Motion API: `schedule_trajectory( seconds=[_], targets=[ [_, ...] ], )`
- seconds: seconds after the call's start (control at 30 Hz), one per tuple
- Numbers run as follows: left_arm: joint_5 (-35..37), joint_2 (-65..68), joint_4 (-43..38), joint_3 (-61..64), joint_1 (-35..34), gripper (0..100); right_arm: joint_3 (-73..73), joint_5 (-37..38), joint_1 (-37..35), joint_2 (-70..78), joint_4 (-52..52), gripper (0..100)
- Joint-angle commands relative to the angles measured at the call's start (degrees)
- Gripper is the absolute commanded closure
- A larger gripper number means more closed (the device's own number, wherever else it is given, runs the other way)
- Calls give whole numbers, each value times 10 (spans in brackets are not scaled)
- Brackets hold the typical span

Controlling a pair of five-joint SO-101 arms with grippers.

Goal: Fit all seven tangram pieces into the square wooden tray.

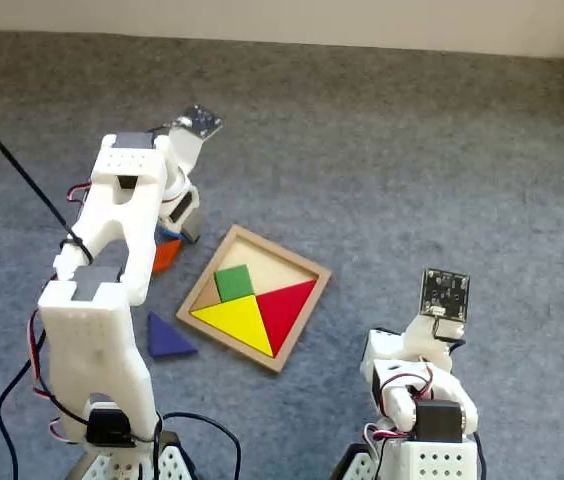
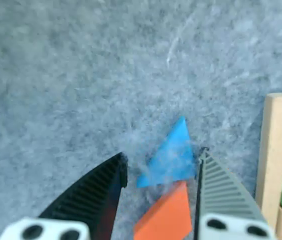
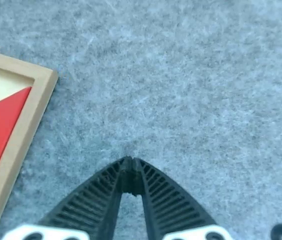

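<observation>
The square wooden tray [image 1: 307, 264] lies mid-table holding a green square [image 1: 233, 282], a yellow triangle [image 1: 234, 320] and a red triangle [image 1: 288, 305]. A dark blue triangle [image 1: 168, 338] lies on the carpet just left of it. My left gripper [image 2: 162, 159] is open, low over the carpet beside the tray's edge [image 2: 273, 150], with a light blue triangle [image 2: 169, 158] and an orange piece [image 2: 167, 214] between its fingers. The orange piece [image 1: 167, 254] peeks out under that arm in the high view. My right gripper [image 3: 131, 166] is shut and holds nothing, near the tray's corner [image 3: 42, 95].
Grey carpet covers the whole table. The left arm [image 1: 112, 270] reaches forward over the area left of the tray. The right arm [image 1: 422, 390] is folded back at the front right. Open carpet stretches behind and to the right of the tray.
</observation>
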Motion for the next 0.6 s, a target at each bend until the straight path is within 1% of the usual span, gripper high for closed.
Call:
schedule_trajectory(
  seconds=[0.0, 0.17, 0.23, 0.3, 0.37, 0.57],
  targets=[
    [-7, 18, -3, -38, -5, 769, 66, 5, 6, -7, 0, 994],
    [-7, 27, 10, -37, -7, 773, 66, 5, 6, -7, 0, 994],
    [-15, 29, 25, -39, -7, 808, 66, 5, 6, -7, 0, 994],
    [-42, 30, 40, -36, -3, 853, 66, 5, 6, -7, 0, 994],
    [-55, 30, 56, -35, -2, 880, 66, 5, 6, -7, 0, 994],
    [-53, 26, 84, -39, 0, 889, 66, 5, 6, -7, 0, 994]
  ],
)
